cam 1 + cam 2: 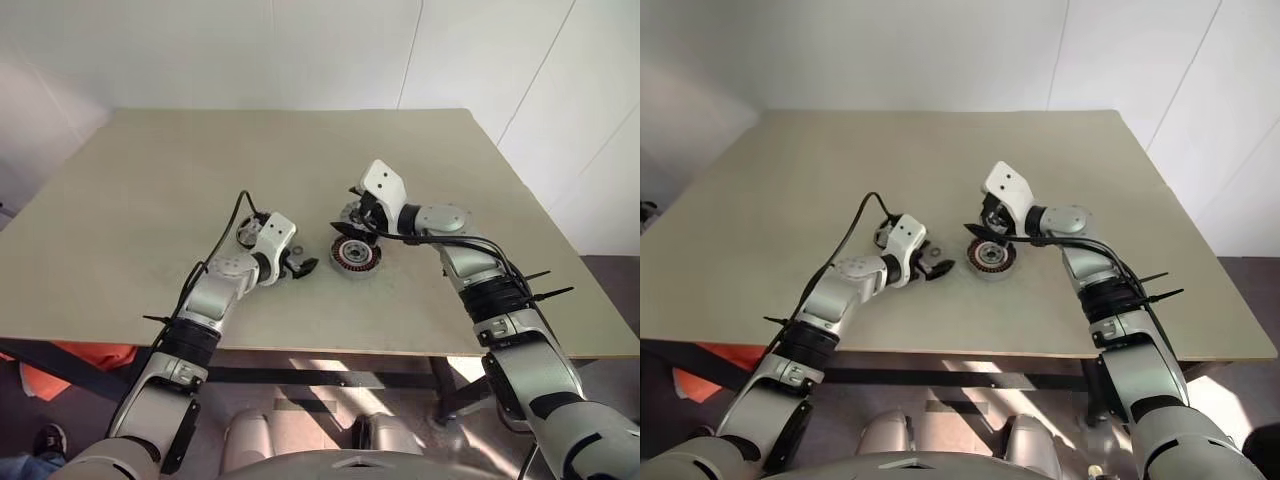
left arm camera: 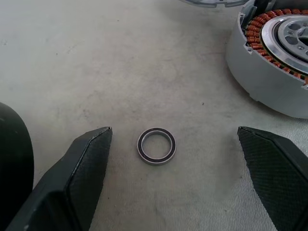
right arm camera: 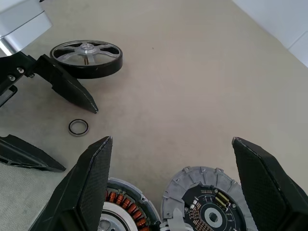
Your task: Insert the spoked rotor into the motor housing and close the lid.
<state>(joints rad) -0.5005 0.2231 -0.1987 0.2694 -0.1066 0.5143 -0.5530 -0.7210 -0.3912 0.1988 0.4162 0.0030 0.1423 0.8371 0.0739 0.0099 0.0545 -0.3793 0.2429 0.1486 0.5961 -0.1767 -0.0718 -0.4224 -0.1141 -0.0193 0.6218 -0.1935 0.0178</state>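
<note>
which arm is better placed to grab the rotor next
Left, probably. In the right wrist view the rotor lies just behind the open left gripper, across the table from the right gripper, which hovers open over the housing and lid.

We see bare worktop (image 1: 200,170) around the parts; the washer (image 2: 156,146) lies between the spread left claw (image 2: 173,139), housing (image 2: 269,72) close beside.

beige table (image 1: 150,200); black spoked wheel (image 3: 86,57); grey housing (image 2: 262,72) ringed with copper-orange coils; silver slotted lid (image 3: 207,202) with dark centre; small black ring (image 2: 156,146).
</note>
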